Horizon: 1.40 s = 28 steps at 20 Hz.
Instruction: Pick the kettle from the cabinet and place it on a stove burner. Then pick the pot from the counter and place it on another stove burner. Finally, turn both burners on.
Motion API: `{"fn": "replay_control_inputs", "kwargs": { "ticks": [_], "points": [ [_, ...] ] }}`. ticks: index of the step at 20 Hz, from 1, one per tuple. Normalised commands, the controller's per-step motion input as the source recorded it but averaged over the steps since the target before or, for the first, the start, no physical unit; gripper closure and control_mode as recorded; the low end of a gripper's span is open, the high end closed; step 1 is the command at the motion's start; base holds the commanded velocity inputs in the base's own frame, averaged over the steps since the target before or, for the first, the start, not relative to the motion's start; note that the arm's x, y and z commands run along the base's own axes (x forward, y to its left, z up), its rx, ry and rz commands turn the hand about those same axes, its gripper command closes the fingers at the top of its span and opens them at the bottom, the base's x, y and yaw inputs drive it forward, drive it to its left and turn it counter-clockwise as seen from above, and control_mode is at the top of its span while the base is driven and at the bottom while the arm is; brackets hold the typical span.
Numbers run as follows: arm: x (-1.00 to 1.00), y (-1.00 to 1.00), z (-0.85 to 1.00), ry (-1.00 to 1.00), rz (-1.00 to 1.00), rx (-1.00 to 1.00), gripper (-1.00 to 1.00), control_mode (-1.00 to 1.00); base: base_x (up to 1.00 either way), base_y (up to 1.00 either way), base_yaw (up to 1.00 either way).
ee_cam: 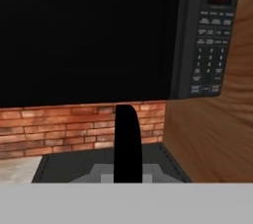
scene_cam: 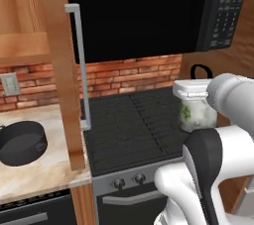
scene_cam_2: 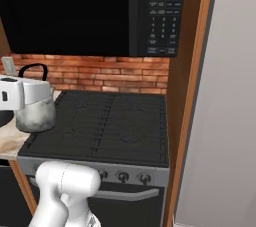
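The hand (scene_cam: 191,90) is clenched on the black handle of the kettle (scene_cam: 197,115), holding it above the right side of the black cooktop (scene_cam: 129,125), while the pot (scene_cam: 21,142) sits on the bench (scene_cam: 39,174) well to the left.

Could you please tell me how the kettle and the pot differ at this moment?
The kettle is whitish with green leaves and tall; the pot is dark grey, wide and low. The kettle hangs over the cooktop by its black handle in the shut gripper; the pot rests on the counter. Neither sits on a burner.
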Motion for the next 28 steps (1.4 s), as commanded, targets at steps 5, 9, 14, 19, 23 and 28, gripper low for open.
{"fn": "replay_control_inputs", "kwargs": {
  "ticks": [5,9,14,19,23,28],
  "points": [
    [0.00,0.00,0.00,0.00,0.00,0.00,1.00,1.00,0.36,-0.11,0.08],
    [0.12,0.00,-0.08,0.00,0.00,0.00,1.00,-1.00,0.00,0.00,0.00],
    [0.28,0.00,-0.17,0.00,0.00,0.00,1.00,-1.00,0.00,0.00,0.00],
    [0.34,0.01,-0.15,0.00,0.00,0.00,1.00,-1.00,0.00,0.00,0.00],
    [0.32,0.06,-0.15,-0.03,0.06,0.00,1.00,-1.00,0.00,0.00,0.00],
    [0.32,0.12,-0.20,-0.01,0.13,0.00,1.00,-1.00,0.00,0.00,0.00]
  ]
}}
